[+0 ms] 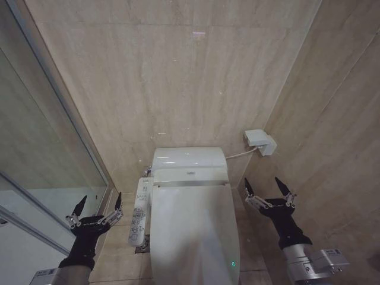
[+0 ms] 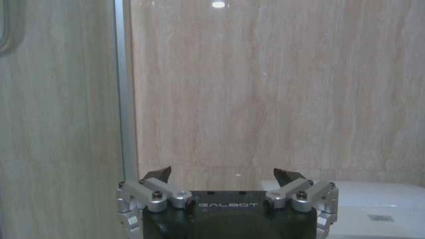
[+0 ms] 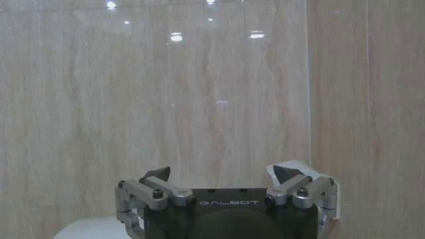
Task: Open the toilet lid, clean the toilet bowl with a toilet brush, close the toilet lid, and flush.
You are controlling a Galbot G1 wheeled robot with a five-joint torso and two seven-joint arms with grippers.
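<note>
Head view: toilet lid [image 1: 193,228] down over the toilet, left pincer [image 1: 98,205] and right pincer [image 1: 269,188] flanking it, both spread, empty; left wrist view: left pincer [image 2: 226,176] splayed before tiled wall [image 2: 279,89]; right wrist view: right pincer [image 3: 222,173] likewise splayed.

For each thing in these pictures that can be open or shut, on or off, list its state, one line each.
toilet lid: shut, lying flat over the toilet.
left gripper: open, empty, held beside the toilet's left side.
right gripper: open, empty, held beside the toilet's right side.
green indicator light: lit, near the lid's front.
</note>
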